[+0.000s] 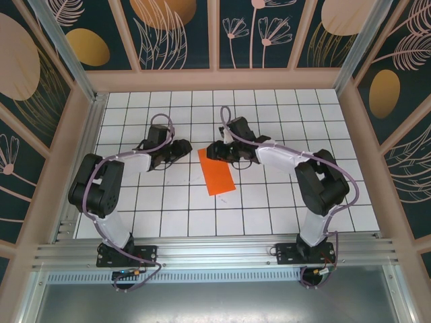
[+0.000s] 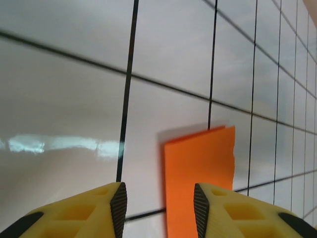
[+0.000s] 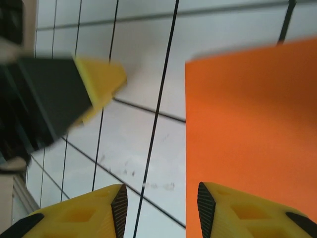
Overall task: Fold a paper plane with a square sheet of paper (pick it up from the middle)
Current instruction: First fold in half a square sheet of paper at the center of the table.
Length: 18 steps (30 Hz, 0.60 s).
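The square sheet of paper [image 1: 217, 171] lies flat mid-table as a bright orange oblong, about one tile wide and two long, tilted slightly. My left gripper [image 1: 180, 149] hangs just left of its far end, open. In the left wrist view the jaws [image 2: 160, 208] stand apart over bare tile, and the paper [image 2: 200, 168] lies beyond the right finger. My right gripper [image 1: 213, 149] is at the paper's far end, open. In the right wrist view its jaws [image 3: 162, 210] hold nothing, with the paper's edge [image 3: 252, 124] by the right finger. No paper plane shape shows.
The white grid-tiled table [image 1: 283, 121] is boxed in by wooden frame walls [image 1: 215, 81]. An aluminium rail [image 1: 215, 252] runs along the near edge by the arm bases. The left gripper's yellow finger [image 3: 99, 82] appears in the right wrist view, close to the paper.
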Each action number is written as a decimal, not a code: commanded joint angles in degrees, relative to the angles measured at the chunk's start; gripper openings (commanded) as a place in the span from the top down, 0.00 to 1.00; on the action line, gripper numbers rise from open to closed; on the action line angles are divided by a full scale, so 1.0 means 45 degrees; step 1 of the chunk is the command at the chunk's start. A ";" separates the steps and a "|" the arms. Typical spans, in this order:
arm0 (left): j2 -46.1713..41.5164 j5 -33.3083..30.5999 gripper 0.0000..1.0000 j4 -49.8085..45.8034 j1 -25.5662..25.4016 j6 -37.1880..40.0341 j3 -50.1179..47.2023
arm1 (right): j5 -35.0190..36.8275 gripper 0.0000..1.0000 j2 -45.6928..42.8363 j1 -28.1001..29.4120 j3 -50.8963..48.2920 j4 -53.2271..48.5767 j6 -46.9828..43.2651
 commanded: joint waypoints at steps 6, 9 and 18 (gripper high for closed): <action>-0.0806 0.1343 0.54 0.1684 -0.0845 -0.1289 -0.1993 | 0.1203 0.64 0.1749 -0.0676 0.1335 -0.1617 -0.0966; -0.0770 0.1367 0.55 0.1897 -0.1247 -0.1806 -0.2186 | 0.0966 0.66 0.2295 -0.0698 0.1630 -0.1575 -0.0977; -0.0039 0.1203 0.55 0.1653 -0.1878 -0.2386 -0.1966 | 0.0760 0.67 0.3205 -0.1055 0.1421 -0.1277 -0.0396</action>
